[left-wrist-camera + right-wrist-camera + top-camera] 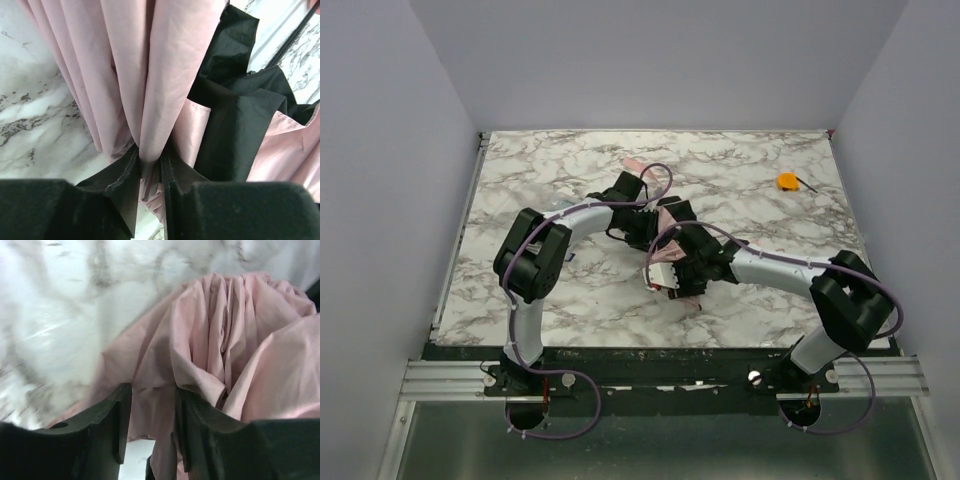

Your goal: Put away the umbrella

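From the near edge, we are reaching both arms in toward the middle of the table [570, 300], where they are meeting over the umbrella [150, 75]. It is lying there with most of it hidden under our wrists in the top view.

Our left pincer [150, 172] is easing open on a gathered fold of the pink canopy, with the cloth still between its fingers [127, 185]. Beside that fold, the black underside [230, 125] is showing in loose flaps. Our right pincer [152, 425] is standing spread over crumpled pink fabric. Cloth is lying in the gap, but nothing is being squeezed there.

We are judging the job as partly along at best. The canopy is looking collapsed and bunched rather than opened out, but its panels are hanging slack and untidy. We are seeing no strap wrapped round them. Smoothing the folds, rolling them tight and fastening the strap are what we are reckoning is left.

Farther off, toward the far right, a small orange object [787, 181] is sitting well apart from the work.
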